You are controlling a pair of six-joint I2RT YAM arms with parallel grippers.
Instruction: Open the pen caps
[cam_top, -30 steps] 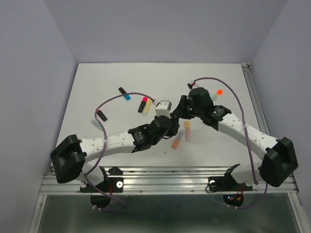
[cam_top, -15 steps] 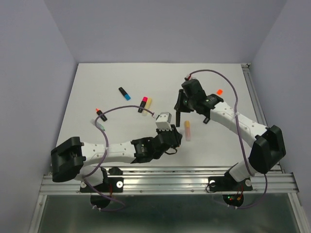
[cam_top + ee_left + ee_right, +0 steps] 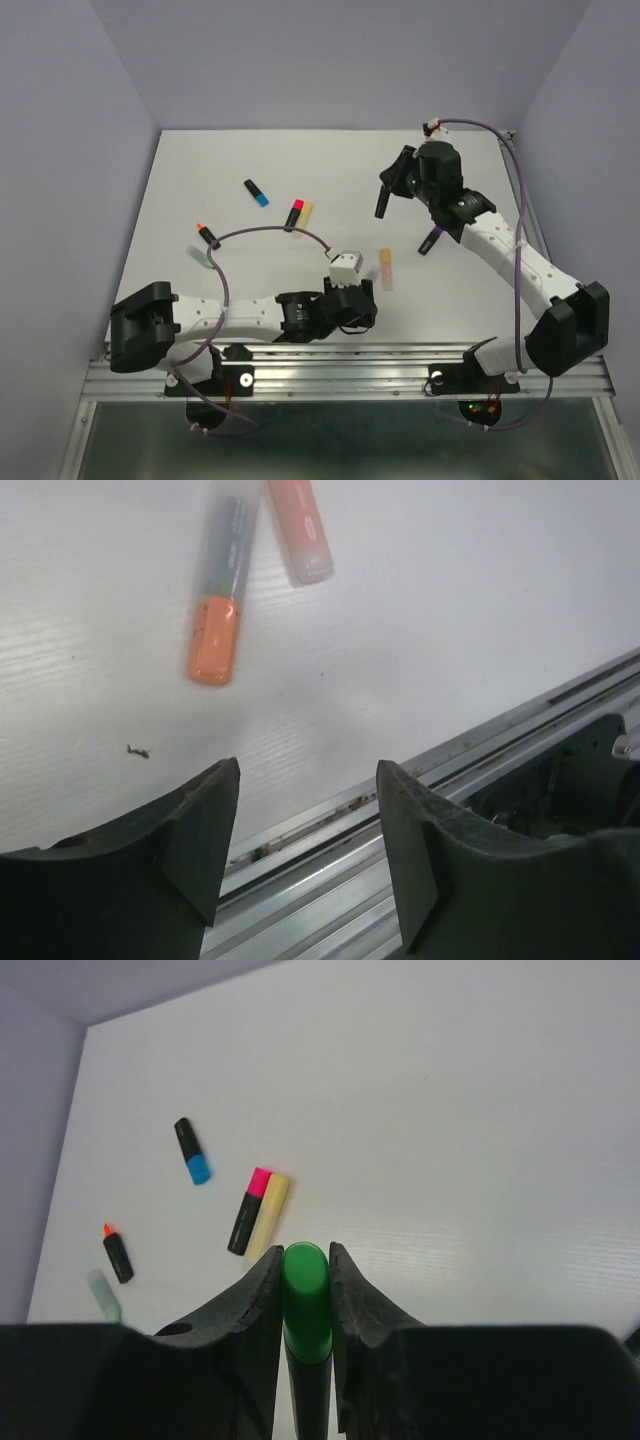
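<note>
Beside the rail (image 3: 524, 718), left claw (image 3: 305, 780) (agape)

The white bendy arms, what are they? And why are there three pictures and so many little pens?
They are two robot arms bolted to a white table. One picture looks down from above. The other two come from small cameras on each arm's wrist, so you see its own fingers. Short highlighter pens lie about: a blue-capped pen, a pink-capped pen beside a yellow one, and an orange-capped pen in front of the left gripper, which is open and holds nothing. The right gripper pinches a green-capped pen.
</note>
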